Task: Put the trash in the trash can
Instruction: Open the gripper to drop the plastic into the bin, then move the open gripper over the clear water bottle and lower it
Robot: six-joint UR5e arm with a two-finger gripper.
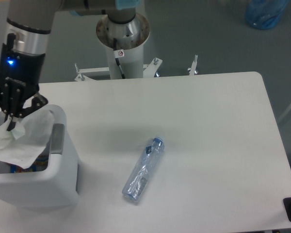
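I am reaching down at the table's left, gripper point(12, 121) clenching the paper wad point(20, 140), hanging over the bin point(58, 179). Crushed bottle point(144, 170) is lying on the table point(208, 126), well apart.

- Paper wad point(20, 141): white, with pale grey creases.
- Trash can point(53, 182): white body, grey panel on its right side; a blue and orange-yellow printed wrapper point(25, 168) shows inside.
- Crushed bottle point(143, 169): clear plastic with a bluish tint, blue cap, pale label with dark print.
- Gripper point(10, 125): black fingers and body, one small blue light lit; silver-grey wrist above.
- Table point(208, 145): plain white.
- Robot base column point(122, 53): white, with a small red-and-white sticker.
- Floor point(199, 29): dark grey.
- Bag point(265, 12), top right: translucent blue.
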